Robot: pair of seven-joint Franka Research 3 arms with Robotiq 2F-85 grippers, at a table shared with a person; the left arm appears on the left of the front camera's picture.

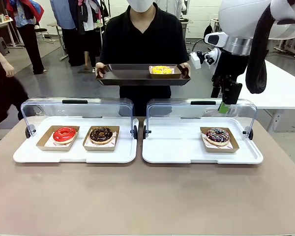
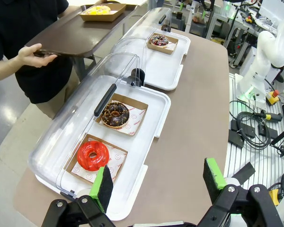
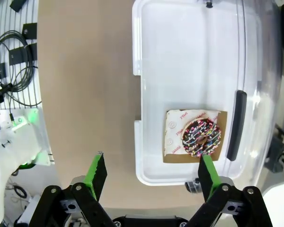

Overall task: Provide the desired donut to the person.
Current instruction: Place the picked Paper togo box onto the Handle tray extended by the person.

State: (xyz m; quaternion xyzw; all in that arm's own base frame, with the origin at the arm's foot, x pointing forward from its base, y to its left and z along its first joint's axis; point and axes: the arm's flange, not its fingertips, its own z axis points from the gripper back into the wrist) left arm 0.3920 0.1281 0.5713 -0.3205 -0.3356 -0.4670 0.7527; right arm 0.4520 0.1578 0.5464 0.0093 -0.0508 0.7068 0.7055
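The person (image 1: 143, 37) stands at the far side holding a brown tray (image 1: 130, 75) that carries a yellow donut (image 1: 161, 70) in a paper boat. On the left white tray (image 1: 73, 153) lie a red glazed donut (image 1: 65, 133) and a chocolate donut (image 1: 101, 134). A sprinkled chocolate donut (image 1: 218, 135) lies on the right white tray (image 1: 177, 147). My right gripper (image 1: 225, 101) hangs open near the top of that tray's raised lid; in its wrist view the right gripper (image 3: 154, 172) looks down beside the sprinkled donut (image 3: 201, 137). My left gripper (image 2: 156, 177) is open and holds nothing, off to the left of the left tray.
Both clear lids (image 1: 78, 109) stand swung up at the back of the trays. The brown table (image 1: 147, 196) is bare in front of the trays. Other people stand far off at the back left. Cables and equipment lie beside the table (image 2: 255, 127).
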